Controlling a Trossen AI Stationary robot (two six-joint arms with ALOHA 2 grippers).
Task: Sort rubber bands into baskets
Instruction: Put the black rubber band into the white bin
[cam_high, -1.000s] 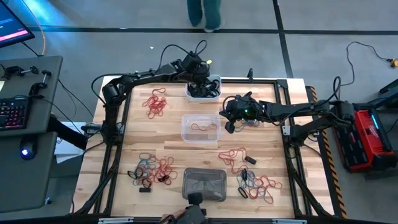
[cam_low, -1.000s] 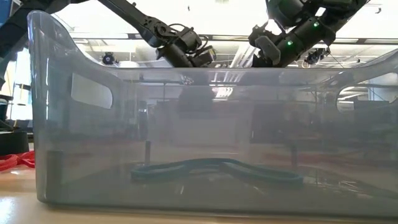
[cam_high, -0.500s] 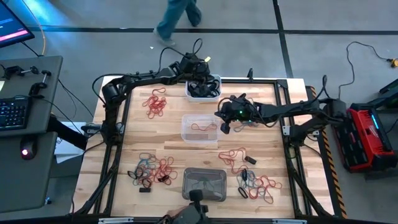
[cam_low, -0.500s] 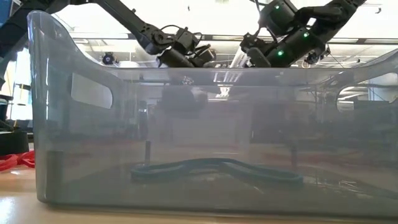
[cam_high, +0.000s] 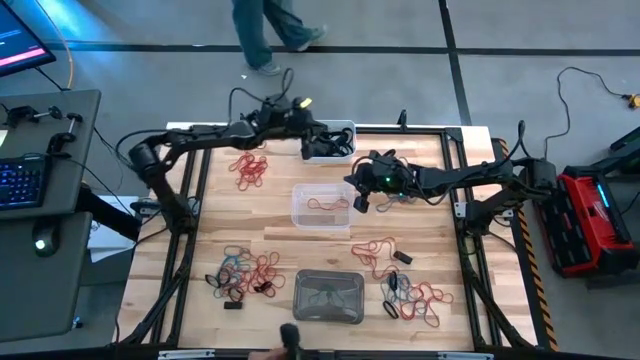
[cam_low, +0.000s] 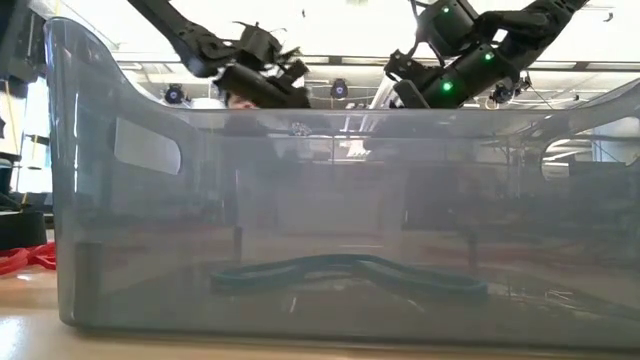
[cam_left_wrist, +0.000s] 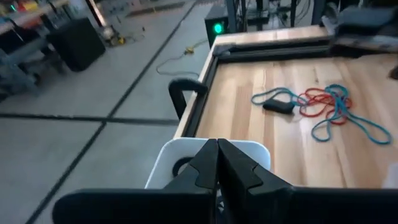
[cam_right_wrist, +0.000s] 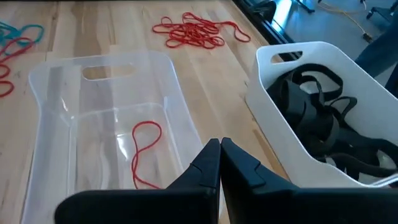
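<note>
The white basket (cam_high: 348, 130) stands at the table's far edge and holds black rubber bands (cam_right_wrist: 317, 124). My left gripper (cam_high: 318, 140) is shut above its left rim (cam_left_wrist: 180, 158), with nothing seen between its fingers. The clear basket (cam_high: 300, 215) sits mid-table with one red band (cam_right_wrist: 146, 155) inside. My right gripper (cam_high: 357, 200) hovers shut and empty just right of it. The grey basket (cam_high: 328, 297) at the near edge holds a teal band (cam_low: 340, 270). Loose bands lie in a red pile (cam_high: 248, 168), a mixed pile (cam_high: 245, 275), red loops (cam_high: 378, 250) and another mixed pile (cam_high: 415, 298).
Black frame rails (cam_high: 200, 200) run along the table's sides. Small black pieces (cam_high: 402, 257) lie among the bands. A person (cam_high: 270, 30) walks on the floor beyond the far edge. A desk with a keyboard (cam_high: 20, 180) stands left, a red box (cam_high: 590, 220) right.
My left gripper has risen a little over the white basket and tipped up further toward level, staying shut. My right gripper has shifted slightly left toward the clear basket, then held still.
</note>
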